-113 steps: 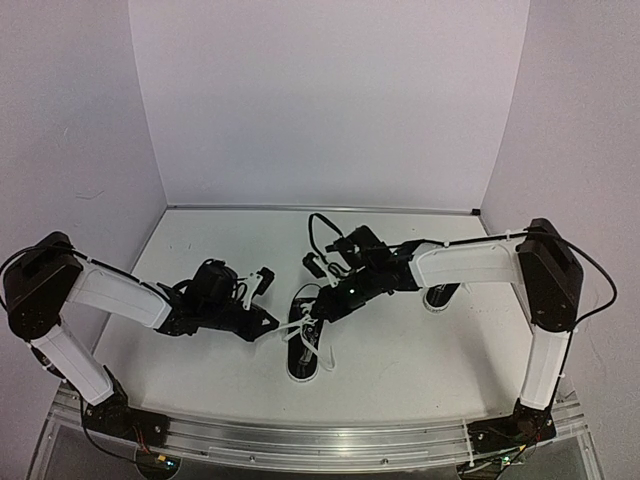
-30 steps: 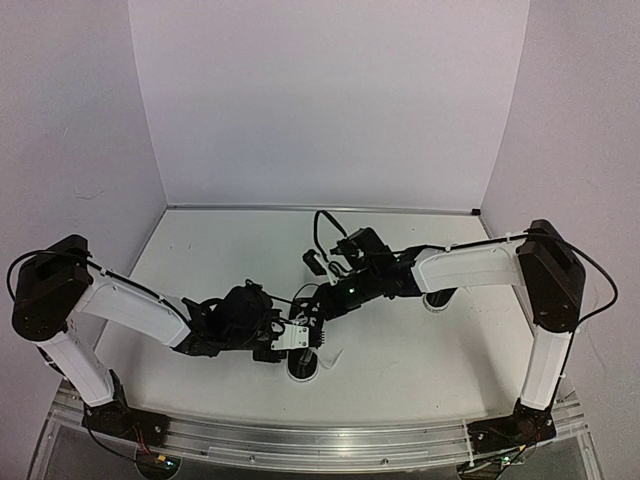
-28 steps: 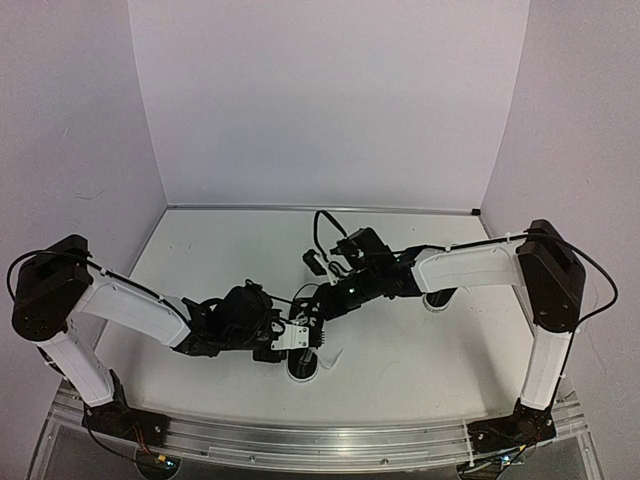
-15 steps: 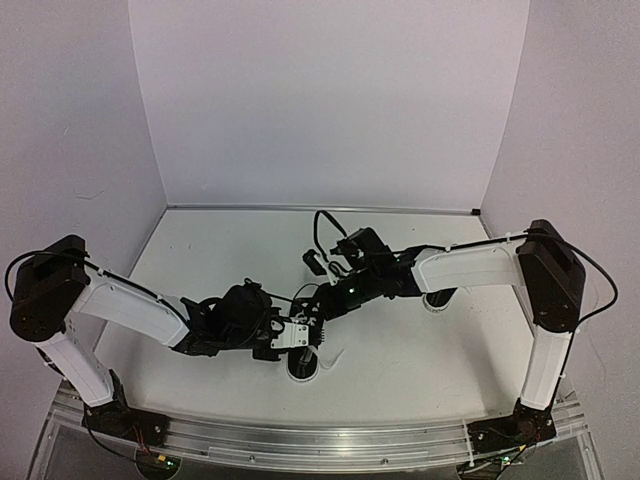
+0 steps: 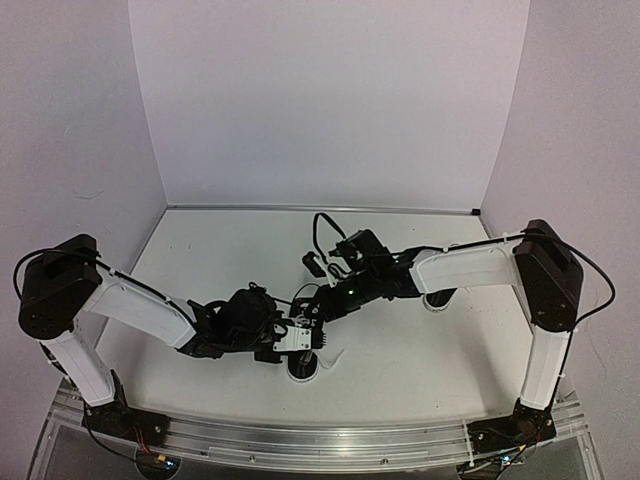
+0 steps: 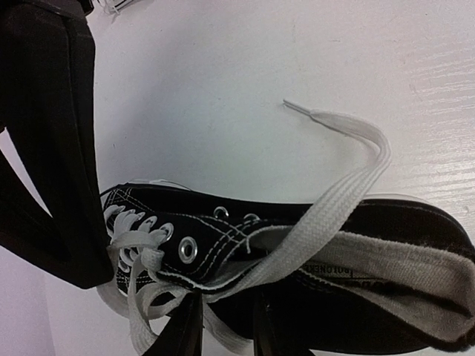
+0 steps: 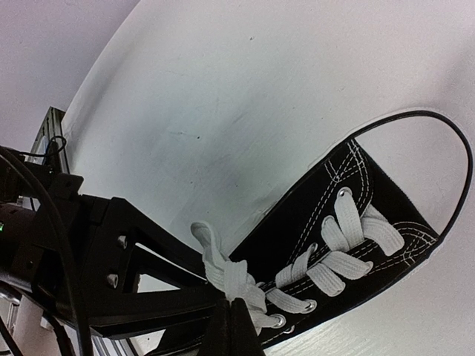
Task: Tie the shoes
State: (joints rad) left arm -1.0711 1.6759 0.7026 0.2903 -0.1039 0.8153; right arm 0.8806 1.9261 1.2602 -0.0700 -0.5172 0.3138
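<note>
Fingers [image 7: 222, 335] of the right gripper [image 7: 230, 320] are pressing together on the lace [image 7: 236, 280], pinching a bunched white crossing just above the top eyelets of the near shoe [image 6: 415, 226]. That shoe is sitting near the front edge of the bench [image 5: 200, 250], about midway along it, with its white toe cap pointing away from that edge. In the left wrist view it is showing its black canvas side, its metal eyelets and a pale lining.

The left gripper [image 6: 223, 330] is hovering at the shoe's left, right against it. Its fingers [image 6: 187, 334] are standing a little apart, with the shoe's black side and a bit of lace showing in the gap, and they are clamping nothing that I can make out.

A loose strand [image 6: 356, 144] is running from the eyelets across the shoe's opening, arching over the bench beyond, its free tip resting on the white surface. The two grippers are meeting over the shoe, nearly touching each other.

The second shoe [image 5: 437, 298] is sitting well apart, toward the right edge of the bench. It is peeking out from under the right arm [image 5: 465, 265], mostly hidden.
</note>
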